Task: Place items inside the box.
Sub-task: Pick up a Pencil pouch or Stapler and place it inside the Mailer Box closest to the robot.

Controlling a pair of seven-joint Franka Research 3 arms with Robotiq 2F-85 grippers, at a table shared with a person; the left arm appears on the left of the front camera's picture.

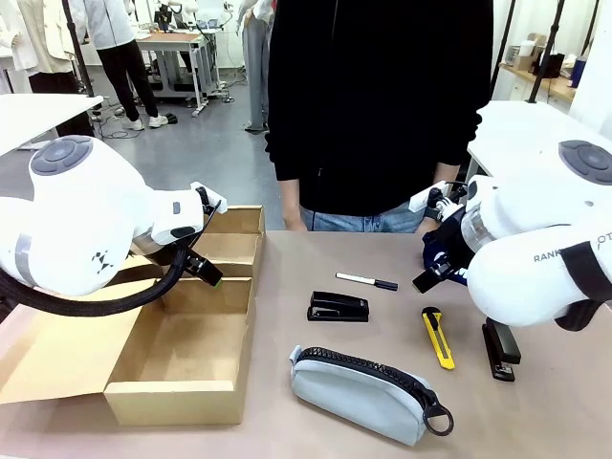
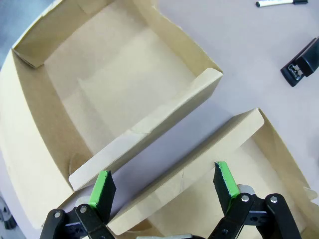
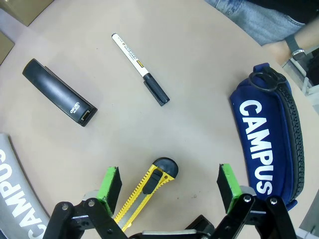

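The box (image 1: 182, 354), plain brown card, sits open and bare at the near left of the table (image 1: 382, 258). The left gripper (image 2: 163, 183) hangs over its far end, jaws wide, holding nothing. All the items lie to the box's right. The right gripper (image 3: 169, 181), spread wide and empty too, hovers over the yellow knife (image 3: 142, 194), which looks light, stiff and slim, best pinched across its narrow sides at mid-body. The marker (image 3: 139, 67) is smooth and round, apt to roll. The black stapler (image 3: 59, 92) looks hard and denser. The grey pouch (image 1: 363, 390) and navy pouch (image 3: 266, 139) are soft fabric, likely to sag.
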